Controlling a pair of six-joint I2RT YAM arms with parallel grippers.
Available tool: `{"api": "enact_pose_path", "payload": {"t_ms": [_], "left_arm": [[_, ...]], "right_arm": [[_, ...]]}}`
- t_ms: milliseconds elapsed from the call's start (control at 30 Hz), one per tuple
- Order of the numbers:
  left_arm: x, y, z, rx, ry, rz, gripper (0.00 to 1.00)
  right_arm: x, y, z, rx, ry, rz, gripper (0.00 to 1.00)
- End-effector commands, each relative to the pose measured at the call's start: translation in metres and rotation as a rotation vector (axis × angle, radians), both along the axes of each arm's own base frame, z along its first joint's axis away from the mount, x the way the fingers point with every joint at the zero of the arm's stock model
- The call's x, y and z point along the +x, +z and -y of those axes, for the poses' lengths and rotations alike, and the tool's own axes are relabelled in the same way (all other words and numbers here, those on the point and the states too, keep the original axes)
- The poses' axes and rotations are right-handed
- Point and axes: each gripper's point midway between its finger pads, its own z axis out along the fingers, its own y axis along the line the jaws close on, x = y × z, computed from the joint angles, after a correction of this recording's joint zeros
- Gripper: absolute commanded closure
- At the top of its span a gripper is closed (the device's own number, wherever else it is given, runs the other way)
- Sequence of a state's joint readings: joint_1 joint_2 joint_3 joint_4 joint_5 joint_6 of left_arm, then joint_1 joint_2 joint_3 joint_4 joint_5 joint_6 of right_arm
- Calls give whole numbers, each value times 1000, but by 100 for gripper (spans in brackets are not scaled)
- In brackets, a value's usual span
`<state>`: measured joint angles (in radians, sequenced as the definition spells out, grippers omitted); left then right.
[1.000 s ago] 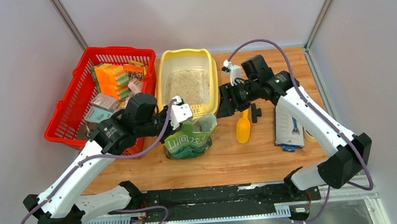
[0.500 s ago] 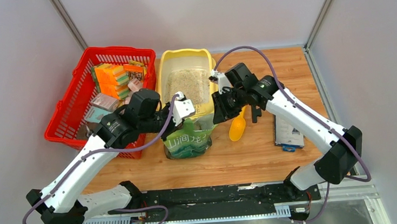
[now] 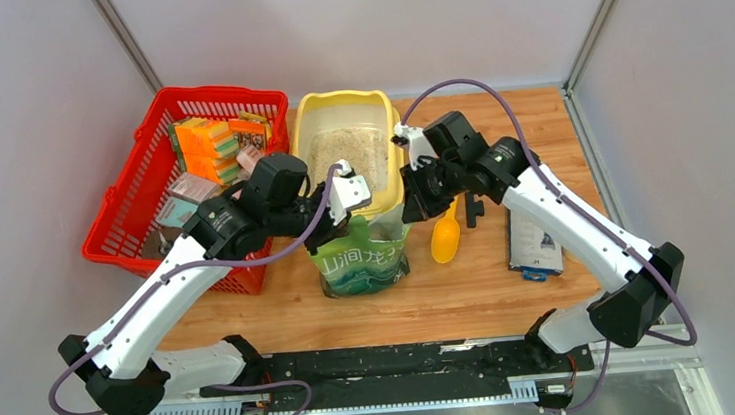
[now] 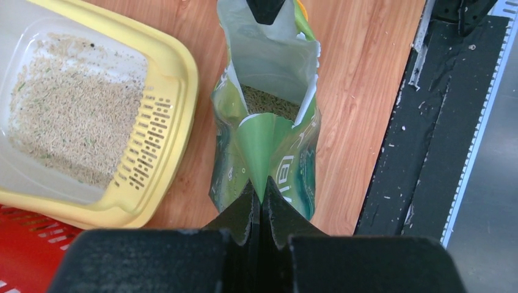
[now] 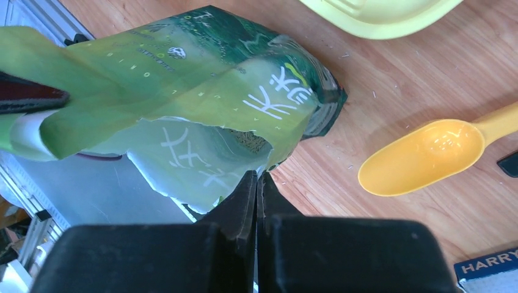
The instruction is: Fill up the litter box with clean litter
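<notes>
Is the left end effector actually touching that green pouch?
Touching. The left wrist view shows the left end effector pinching the top flap of the green pouch.

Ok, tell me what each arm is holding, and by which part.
Both hold the green litter pouch by its open top: the left fingers pinch one side's edge, the right fingers the torn opposite edge.

The litter box is smooth pale yellow plastic with a soft sheen, and the litter in it is matt, coarse beige grain. The green pouch is glossy, crinkled printed film with a pale lining, and the table is wood with visible grain. On the right the yellow scoop is shiny moulded plastic, and the far-left red basket is plastic mesh.
</notes>
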<state>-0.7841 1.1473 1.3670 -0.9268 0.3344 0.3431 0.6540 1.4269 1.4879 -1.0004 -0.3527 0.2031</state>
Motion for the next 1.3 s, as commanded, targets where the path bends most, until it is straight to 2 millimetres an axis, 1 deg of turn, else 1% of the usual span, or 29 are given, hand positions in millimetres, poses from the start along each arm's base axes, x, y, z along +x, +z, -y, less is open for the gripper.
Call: {"api": "enact_pose_path", "payload": {"t_ms": [0, 33, 67, 100, 133, 200, 233, 267, 333, 367, 400, 433, 500, 533, 567, 633, 667, 733, 767, 900, 1000, 1100, 1267], "left_arm": [[-1, 85, 36, -268, -116, 166, 100], [0, 84, 37, -264, -115, 167, 100], [0, 84, 36, -259, -117, 169, 100], [0, 83, 37, -255, -118, 167, 100], [1, 82, 37, -251, -115, 167, 100], [2, 80, 37, -246, -115, 163, 100], [2, 78, 38, -242, -117, 160, 100], [2, 78, 38, -242, -117, 161, 100], [4, 76, 38, -235, -113, 160, 100], [4, 75, 38, -231, -111, 160, 100], [6, 74, 38, -226, -104, 161, 100], [7, 73, 38, -223, -103, 161, 100], [7, 73, 38, -221, -101, 161, 100], [7, 73, 38, -222, -102, 160, 100], [7, 72, 38, -219, -100, 157, 100], [6, 72, 37, -222, -98, 157, 100], [5, 71, 37, -220, -99, 155, 100], [5, 69, 36, -217, -94, 149, 100], [5, 69, 36, -220, -92, 151, 100], [5, 64, 33, -213, -80, 147, 100], [4, 63, 32, -214, -76, 147, 100], [4, 63, 31, -217, -72, 149, 100], [4, 62, 31, -220, -73, 147, 100]], "right_arm": [[-3, 33, 3, 69, 77, 144, 99], [-7, 38, 6, 94, 106, 153, 79], [-8, 34, 11, 92, 123, 162, 69], [-9, 35, 16, 101, 143, 177, 61], [-10, 40, 24, 125, 210, 226, 49], [-24, 40, 40, 139, 270, 284, 41], [-29, 39, 46, 150, 363, 363, 35], [-40, 31, 53, 150, 393, 421, 32], [-49, 20, 56, 159, 445, 502, 25], [-48, 24, 54, 180, 480, 596, 25], [-58, 10, 57, 189, 496, 611, 25], [-62, 8, 55, 201, 518, 635, 24], [-58, 6, 51, 209, 505, 691, 25], [-58, -4, 49, 201, 497, 677, 25], [-53, 1, 45, 216, 490, 715, 25], [-46, -2, 39, 222, 454, 714, 26], [-42, 4, 35, 236, 449, 744, 27], [-40, 2, 27, 244, 459, 734, 28], [-38, 7, 23, 259, 457, 748, 28], [-40, 10, 8, 292, 479, 735, 31], [-49, 8, -3, 312, 522, 721, 33], [-56, 3, -10, 317, 548, 695, 36], [-52, -1, -15, 309, 536, 696, 38]]}}
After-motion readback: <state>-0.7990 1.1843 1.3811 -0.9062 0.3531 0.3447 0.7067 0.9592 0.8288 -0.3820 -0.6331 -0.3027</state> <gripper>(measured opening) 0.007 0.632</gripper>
